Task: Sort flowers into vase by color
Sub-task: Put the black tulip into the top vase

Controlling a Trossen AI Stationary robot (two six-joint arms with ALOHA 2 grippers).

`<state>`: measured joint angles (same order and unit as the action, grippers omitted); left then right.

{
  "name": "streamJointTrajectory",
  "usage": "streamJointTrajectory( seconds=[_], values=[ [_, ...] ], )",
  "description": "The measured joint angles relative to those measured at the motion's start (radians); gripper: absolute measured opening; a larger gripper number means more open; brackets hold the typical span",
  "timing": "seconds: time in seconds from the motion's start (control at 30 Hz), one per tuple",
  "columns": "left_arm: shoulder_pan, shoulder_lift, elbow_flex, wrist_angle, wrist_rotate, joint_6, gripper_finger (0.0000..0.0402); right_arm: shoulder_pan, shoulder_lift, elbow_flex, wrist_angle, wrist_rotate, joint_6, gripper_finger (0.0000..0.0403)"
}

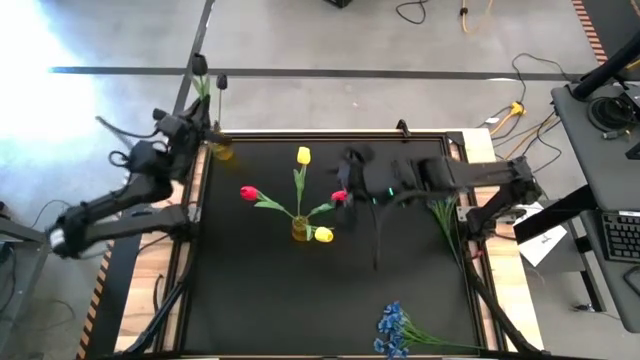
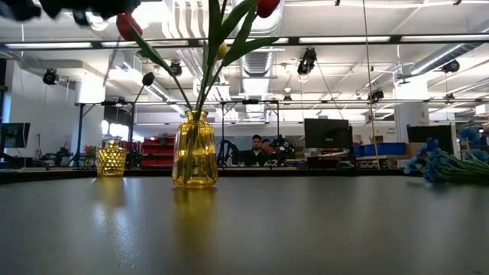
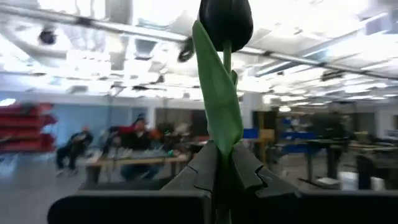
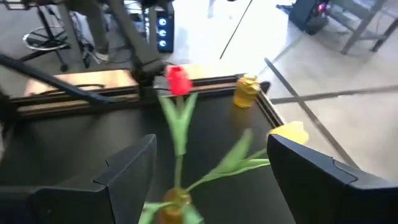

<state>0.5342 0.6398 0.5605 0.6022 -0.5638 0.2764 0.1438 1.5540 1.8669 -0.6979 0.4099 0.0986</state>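
Note:
A yellow glass vase (image 1: 300, 230) (image 2: 195, 149) stands mid-table and holds red and yellow tulips (image 1: 303, 156), their stems stuck into its mouth. My right gripper (image 1: 350, 185) (image 4: 214, 165) hovers open high to the right of it, its fingers not around the stems or the red tulip (image 4: 178, 81). My left gripper (image 1: 207, 135) (image 3: 222, 155) is at the table's far left corner, shut on a tulip (image 3: 227, 22) whose head looks dark against the light. A small yellow vase (image 1: 222, 150) (image 4: 247, 90) stands beside it. Blue blossoms (image 1: 395, 330) lie at the near edge. My left gripper pinches the tulip's green stem (image 3: 224, 146) between its two fingers, where a long leaf (image 3: 217, 93) wraps it. The flower sticks out past the fingertips toward the table's far side, lifted clear of the table, with its head (image 1: 200, 66) beyond the far edge.
Loose green stems (image 1: 445, 215) lie near the table's right edge under the right arm. A raised frame (image 1: 330, 135) rims the black table. People sit at benches in the room behind. Bare black surface lies between the central vase and the blue blossoms.

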Motion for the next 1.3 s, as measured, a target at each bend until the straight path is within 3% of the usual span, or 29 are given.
streamJointTrajectory(
  seconds=[0.17,0.23,0.37,0.6,0.97,1.13,1.3],
  values=[
    [0.348,0.110,-0.110,0.138,0.198,-0.231,0.0000,-0.121,0.000,0.028,0.005,-0.073,-0.053,0.0297],
    [0.420,0.170,-0.137,0.260,0.246,-0.217,0.0000,-0.158,0.000,0.033,0.004,-0.078,-0.077,0.0297],
    [0.410,0.294,-0.152,0.413,0.294,-0.153,0.0000,-0.213,0.000,0.038,0.013,-0.081,-0.109,0.0297],
    [0.417,0.473,-0.116,0.526,0.156,0.043,0.0000,-0.245,0.000,0.038,0.023,-0.104,-0.105,0.0297],
    [0.470,0.770,-0.076,0.831,0.115,0.059,0.0000,-0.245,0.000,0.038,0.004,-0.104,-0.098,0.0297],
    [0.471,0.824,-0.087,0.927,0.022,0.126,0.0000,-0.245,-0.001,0.038,-0.033,-0.096,-0.098,0.0297],
    [0.472,0.806,-0.099,0.912,-0.004,0.133,0.0000,-0.255,-0.001,0.038,-0.031,-0.096,-0.100,0.0297]
  ],
)
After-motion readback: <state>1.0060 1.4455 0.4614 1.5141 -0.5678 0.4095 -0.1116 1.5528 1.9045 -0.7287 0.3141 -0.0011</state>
